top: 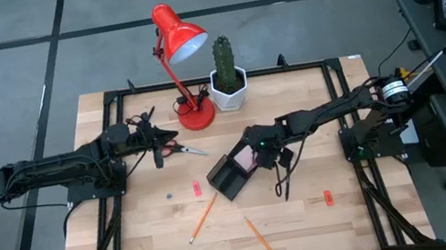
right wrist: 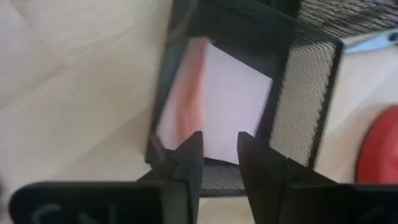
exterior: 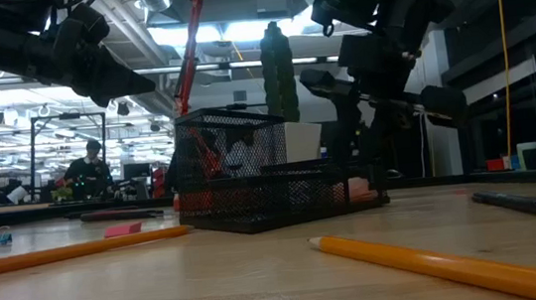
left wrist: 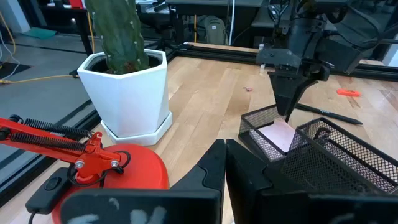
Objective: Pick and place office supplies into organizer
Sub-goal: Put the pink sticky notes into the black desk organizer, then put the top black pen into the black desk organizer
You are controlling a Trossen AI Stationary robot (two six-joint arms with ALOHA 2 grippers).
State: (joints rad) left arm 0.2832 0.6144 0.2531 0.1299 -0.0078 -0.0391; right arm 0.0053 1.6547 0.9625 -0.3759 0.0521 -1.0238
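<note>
Right tool [right wrist: 214,152] spread, hovering over pink sticky-note pad [right wrist: 214,106] inside black organizer [top: 230,176] at frame center. Left tool [top: 159,157] pressed together, left of center, beside scissors [top: 183,149].

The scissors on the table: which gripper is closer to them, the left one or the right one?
Left. The left gripper hangs right beside the scissors, near the lamp base. The right gripper is farther away, over the black organizer with the pink pad.
</note>
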